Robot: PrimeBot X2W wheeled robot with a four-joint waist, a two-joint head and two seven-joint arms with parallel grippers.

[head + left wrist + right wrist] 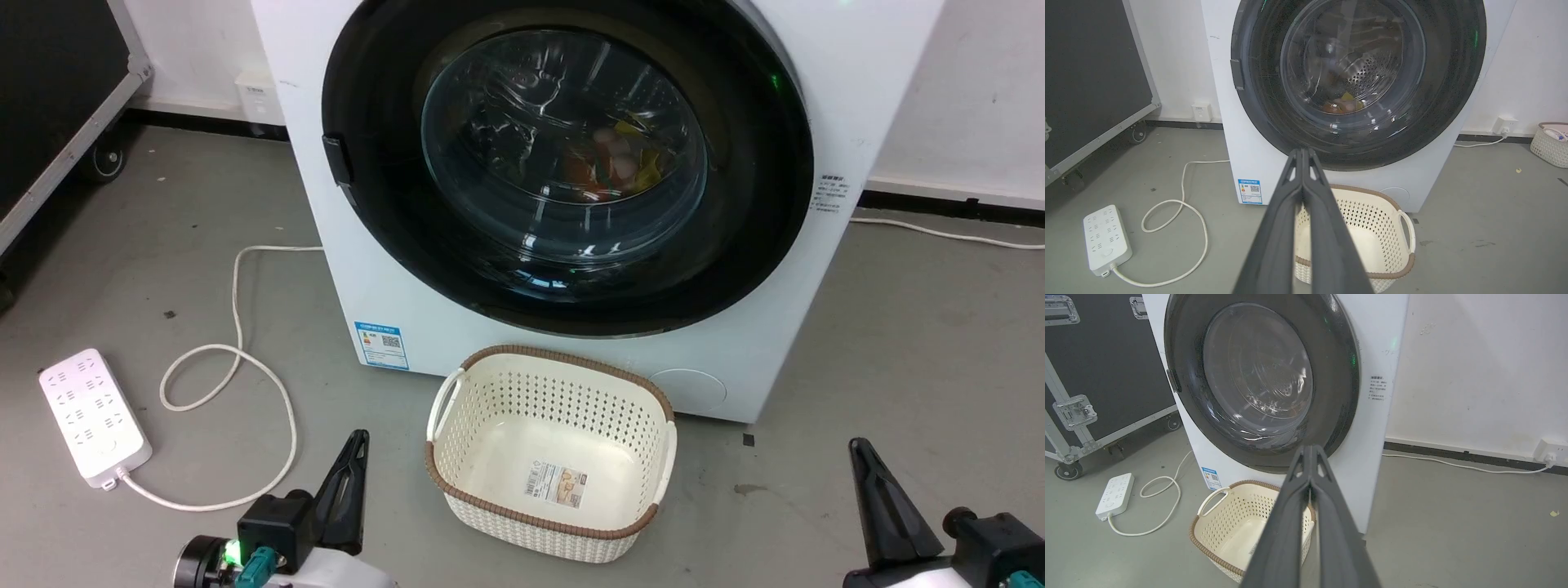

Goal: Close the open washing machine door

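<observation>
The left gripper [357,443] is seen at the lower left of the head view and the right gripper [859,447] at the lower right, each with its 2 dark fingers pressed together and nothing held between them; both hang above the grey floor [898,343], apart from every object. The same closed state is shown in the wrist views, where the left gripper's fingertips [1302,153] and the right gripper's fingertips [1311,450] meet in a single point. Between the 2 grippers, a cream perforated laundry basket [522,400] with a brown woven rim is set on the floor just before the washing machine [326,269], with 1 label [557,482] on its bottom. The washing machine door [563,155] is set flush in the machine's white front, its black ring covering most of that face and a small dark tab [336,159] standing at its left edge. Through the bulging glass, coloured items [612,163], possibly clothing, are made out in the drum. A blue-white sticker [381,345] is fixed low on the front at the left. On the floor to the left a white power strip [94,416] lies with its cable [237,359] looped towards the machine, and a black wheeled flight case [49,98] stands beyond it.
</observation>
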